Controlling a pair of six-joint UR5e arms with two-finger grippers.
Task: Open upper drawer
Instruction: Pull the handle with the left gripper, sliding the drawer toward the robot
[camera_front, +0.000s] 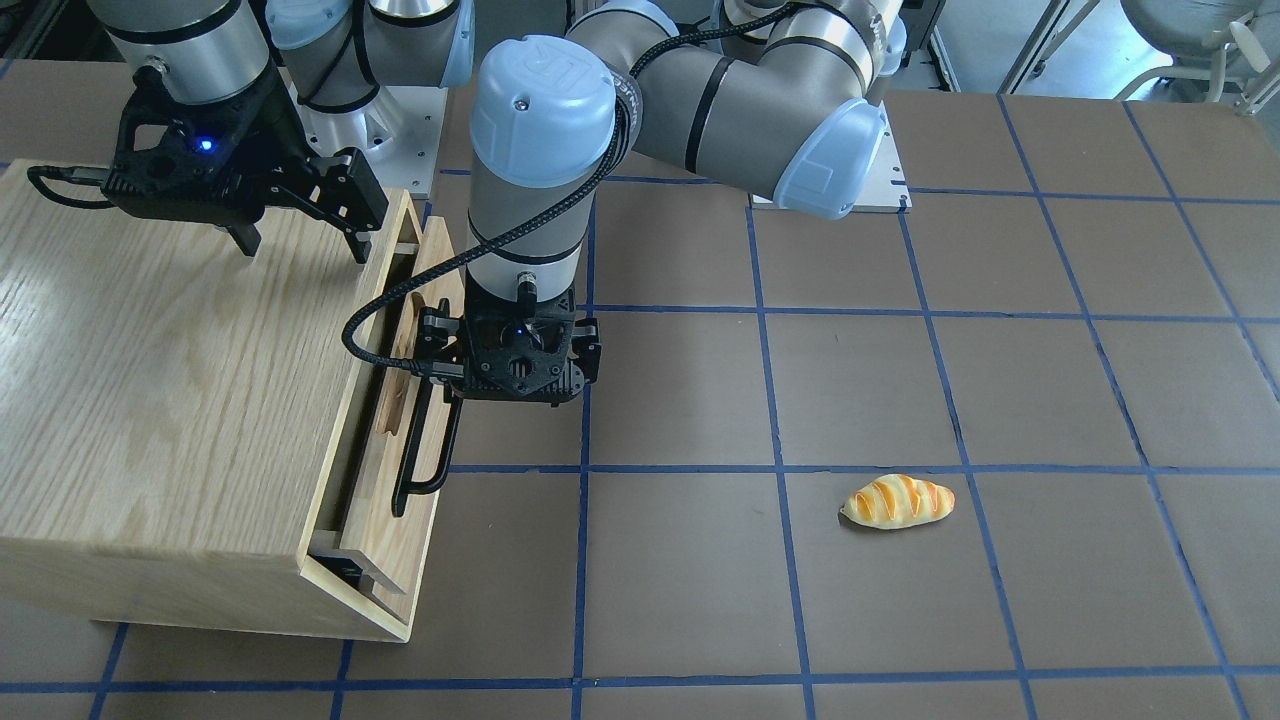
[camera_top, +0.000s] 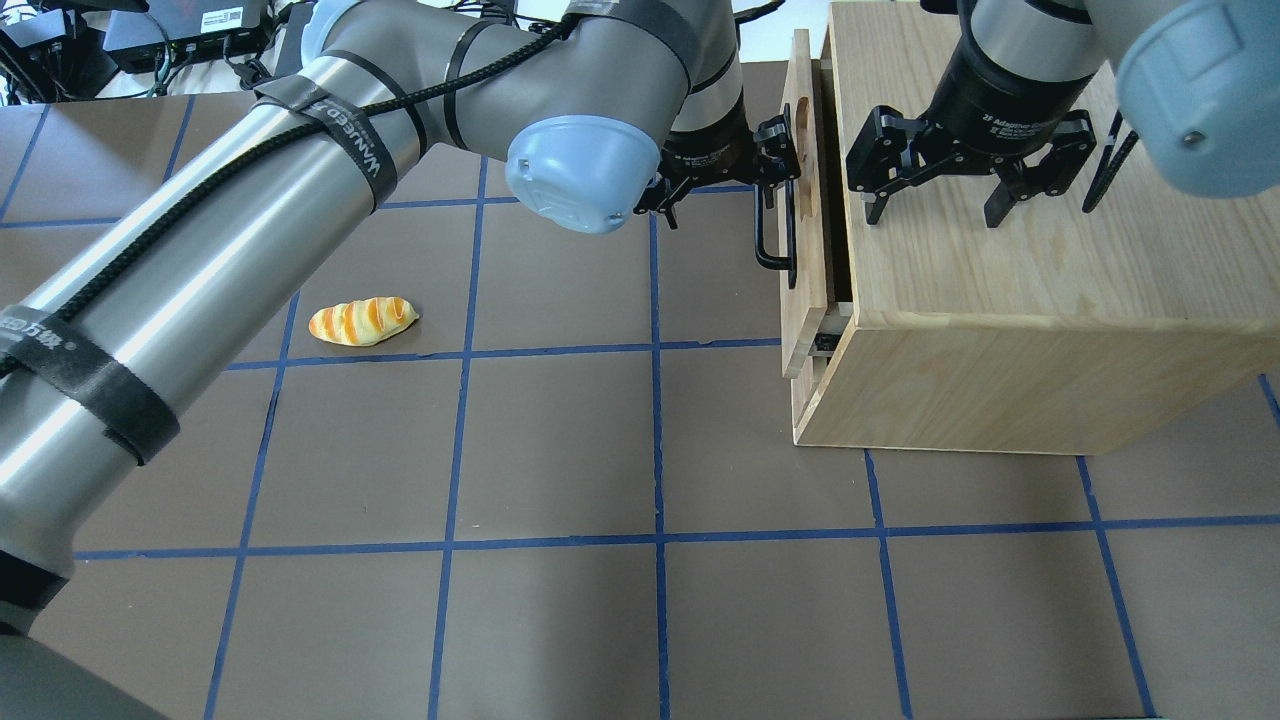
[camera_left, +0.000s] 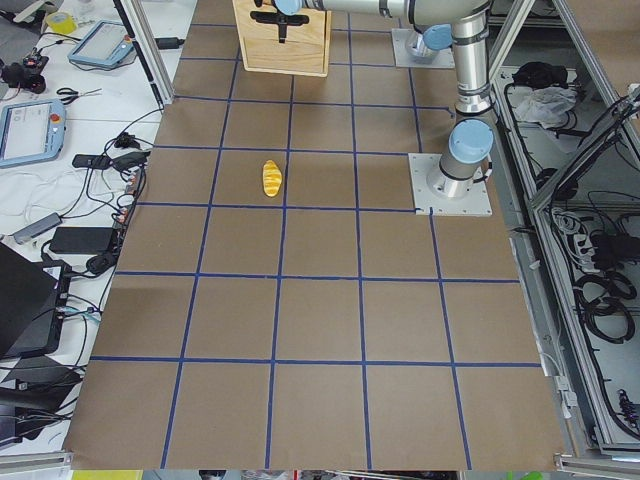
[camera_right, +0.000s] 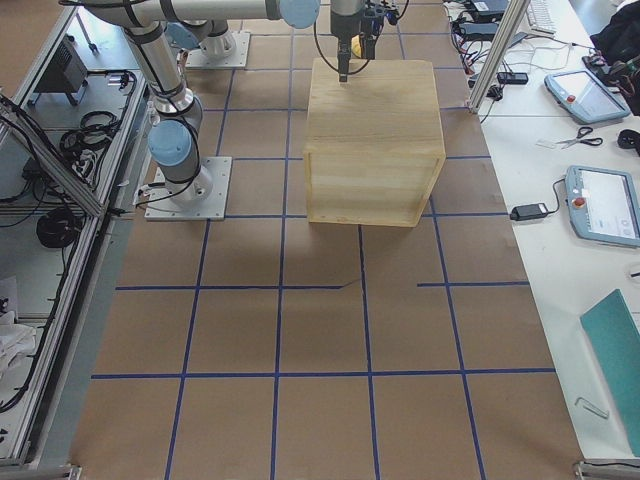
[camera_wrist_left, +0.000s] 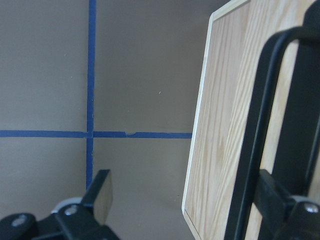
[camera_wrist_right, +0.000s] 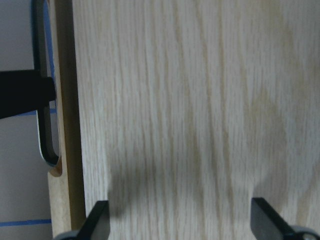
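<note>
Upper drawer (camera_top: 808, 300), rigid light oak and slightly ajar, probably slides easily; the firmest hold is its stiff black bar handle (camera_top: 763, 235), which the left gripper (camera_front: 515, 370) straddles with fingers apart.

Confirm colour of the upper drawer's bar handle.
Black. The bar handle on the light-oak upper drawer shows best in the front-facing view.

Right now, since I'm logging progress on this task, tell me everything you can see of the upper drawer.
The upper drawer is a shallow light-oak drawer at the top of the oak cabinet. It is pulled out only slightly, with a narrow dark gap behind its upright front panel. The panel carries a long black bar handle and an oblong slot. The left gripper is open and straddles the handle, the bar close against one finger. The drawer's inside is hidden.
</note>
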